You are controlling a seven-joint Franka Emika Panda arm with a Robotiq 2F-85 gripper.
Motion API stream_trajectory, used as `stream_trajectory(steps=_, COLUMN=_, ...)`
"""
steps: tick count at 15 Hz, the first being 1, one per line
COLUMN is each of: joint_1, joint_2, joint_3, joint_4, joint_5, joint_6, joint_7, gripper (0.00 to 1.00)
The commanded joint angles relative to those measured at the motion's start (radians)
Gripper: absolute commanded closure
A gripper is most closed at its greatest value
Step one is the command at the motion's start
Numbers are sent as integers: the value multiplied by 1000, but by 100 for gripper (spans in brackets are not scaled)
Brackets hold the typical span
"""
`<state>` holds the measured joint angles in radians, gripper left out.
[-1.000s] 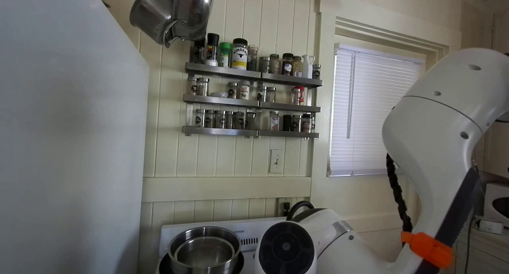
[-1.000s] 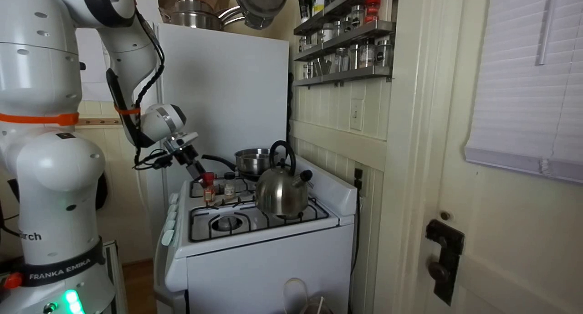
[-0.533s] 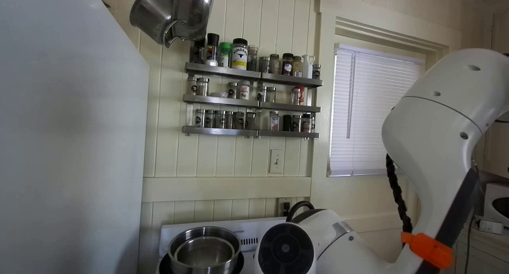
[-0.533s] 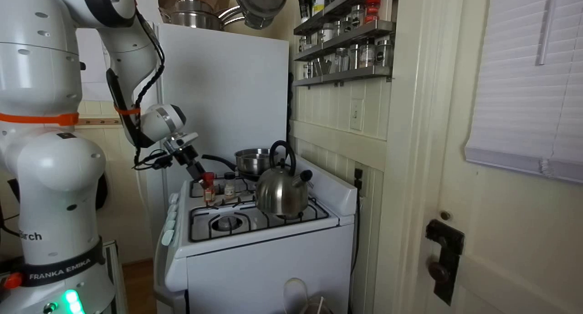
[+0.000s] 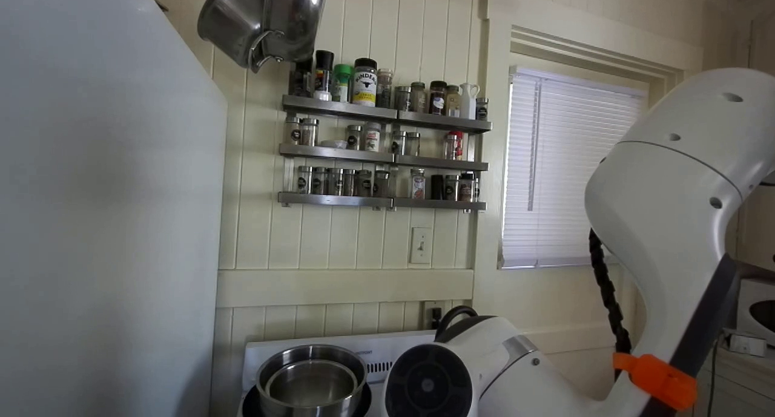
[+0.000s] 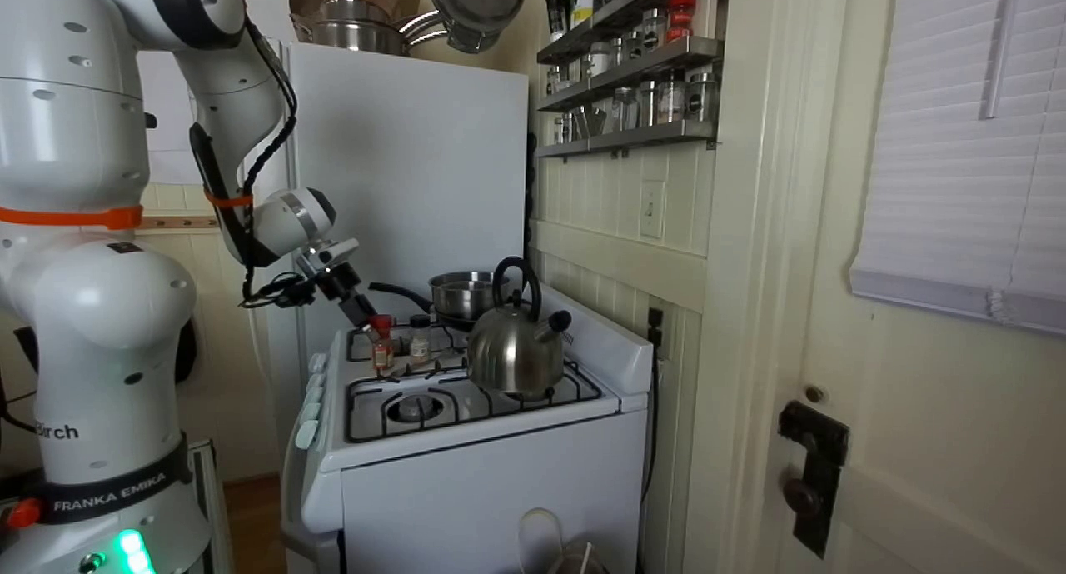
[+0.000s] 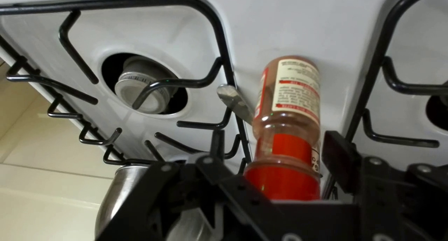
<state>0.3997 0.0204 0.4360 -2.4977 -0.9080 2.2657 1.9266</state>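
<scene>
Centre the fingers, spread apart, on the red-capped bottle between them (seemingly closer to one side), then close squarely, gently.

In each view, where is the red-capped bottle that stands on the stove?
In an exterior view: not visible; the stove is at the bottom.
In an exterior view: red-capped bottle left of centre.
Wrist view: red-capped bottle right of centre, appearing upside down.
Shared landmark: the stove.
</scene>
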Motion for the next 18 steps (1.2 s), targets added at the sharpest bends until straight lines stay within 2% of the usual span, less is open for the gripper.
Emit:
stream_trajectory(steps=1, joint_1=21, joint_2=-18, joint_3=3, joint_4=2, joint_5=15, joint_6=-25, joint_7=31, gripper=40)
stream_trajectory(steps=3, joint_1=23, joint_2=-12, joint_3=3, joint_4=6, joint_5=14, joint_6=-19, joint_7=31, gripper=51)
stream_trajectory(steps=4, joint_1=24, joint_2=-8, joint_3=3, joint_4=8, joint_5=13, joint_6=-20, joint_7=34, gripper=48)
stream_trajectory(steps=5, joint_1=24, joint_2=-8, joint_3=4, joint_4=8, joint_5=9, joint_6=-24, joint_7=37, gripper=55)
stream_trajectory(steps=6, joint_1=23, joint_2=-6, joint_3=3, joint_4=8, joint_5=10, joint_6=-27, joint_7=40, gripper=73)
stream_trajectory(steps=8, joint_1=22, joint_2=-4, joint_3=2, joint_4=7, joint_5=12, joint_6=-34, joint_7=48, gripper=78)
stream_trajectory(steps=16, joint_1=30, joint_2=-114, joint_3=13, joint_4=-19, joint_5=104, joint_6=-51, joint_7=30, gripper=79)
stream_trajectory(steps=18, joint_1=36, joint_2=-169, joint_3=20, joint_4=-28, joint_5=181, joint_6=-75, joint_7=-4, gripper=79)
